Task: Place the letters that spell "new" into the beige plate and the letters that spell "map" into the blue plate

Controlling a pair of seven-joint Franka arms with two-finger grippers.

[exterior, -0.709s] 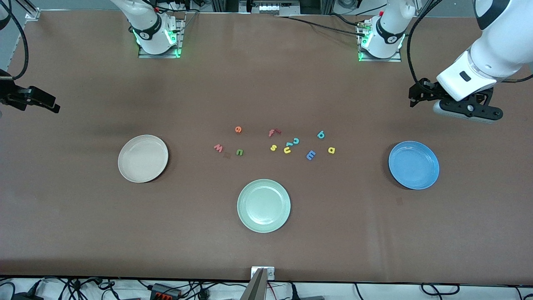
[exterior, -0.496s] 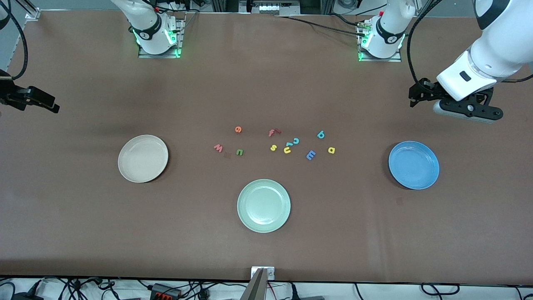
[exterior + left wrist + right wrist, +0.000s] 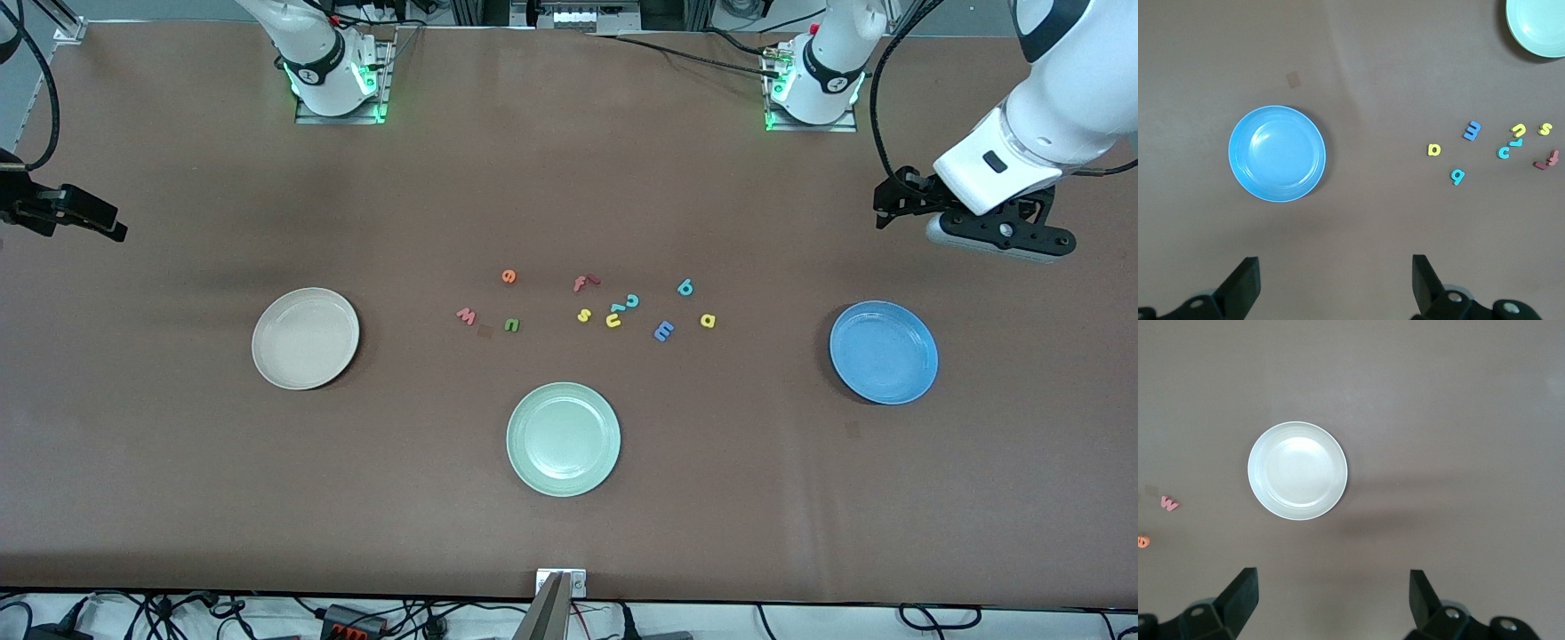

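On brown table [image 3: 569, 178], three plates, scattered toy letters

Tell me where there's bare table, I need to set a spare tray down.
Bare brown tabletop lies between the arm bases and the toy letters. More lies nearer the camera, either side of the round pale green plate. It is crowded in the letter row between the round beige plate and the round blue plate.

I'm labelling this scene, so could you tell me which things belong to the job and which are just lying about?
Belong to the job:
- beige plate
- blue plate
- green n, orange e, pink w
- blue m, yellow a, teal p

Just lying about:
- pale green plate
- red f
- yellow s
- yellow u
- teal hooked letter
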